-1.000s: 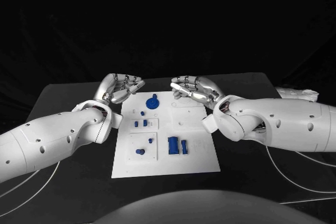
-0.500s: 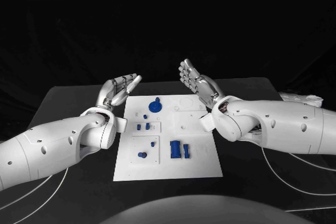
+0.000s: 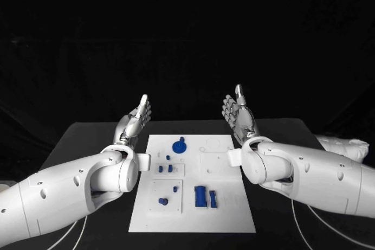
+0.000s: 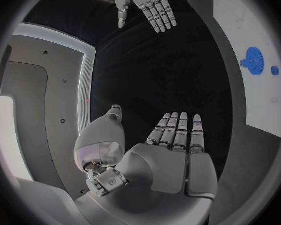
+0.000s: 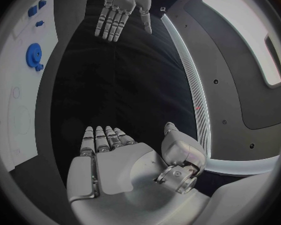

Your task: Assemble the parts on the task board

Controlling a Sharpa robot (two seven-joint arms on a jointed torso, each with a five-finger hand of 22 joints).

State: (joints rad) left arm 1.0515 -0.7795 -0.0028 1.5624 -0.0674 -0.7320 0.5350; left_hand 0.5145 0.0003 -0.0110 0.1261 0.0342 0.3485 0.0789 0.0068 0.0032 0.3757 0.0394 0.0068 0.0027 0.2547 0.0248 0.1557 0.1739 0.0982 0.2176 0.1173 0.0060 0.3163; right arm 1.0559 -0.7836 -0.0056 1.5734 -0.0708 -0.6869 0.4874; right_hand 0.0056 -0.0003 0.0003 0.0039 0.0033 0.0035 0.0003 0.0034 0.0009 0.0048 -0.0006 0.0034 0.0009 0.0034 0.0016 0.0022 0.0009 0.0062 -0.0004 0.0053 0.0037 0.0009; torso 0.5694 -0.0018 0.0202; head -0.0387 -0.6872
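Observation:
The white task board (image 3: 226,206) lies flat in the middle of the table. On it are a blue gear with a knob (image 3: 180,147), small blue pegs (image 3: 165,168), a blue knob (image 3: 162,201) and two blue blocks (image 3: 205,197). My left hand (image 3: 134,124) is raised above the board's far left corner, fingers straight and together, holding nothing. My right hand (image 3: 238,116) is raised above the far right corner, flat and empty too. The wrist views show each flat palm, left hand (image 4: 168,160) and right hand (image 5: 109,165), and the gear (image 4: 253,61) (image 5: 34,55).
The black table (image 3: 78,136) spreads around the board. A white crumpled thing (image 3: 348,148) lies at the table's right edge. The background is dark.
The left hand opened from half-closed to a flat palm and rose off the board's far corner. The whole picture has shifted, so the camera moved as well.

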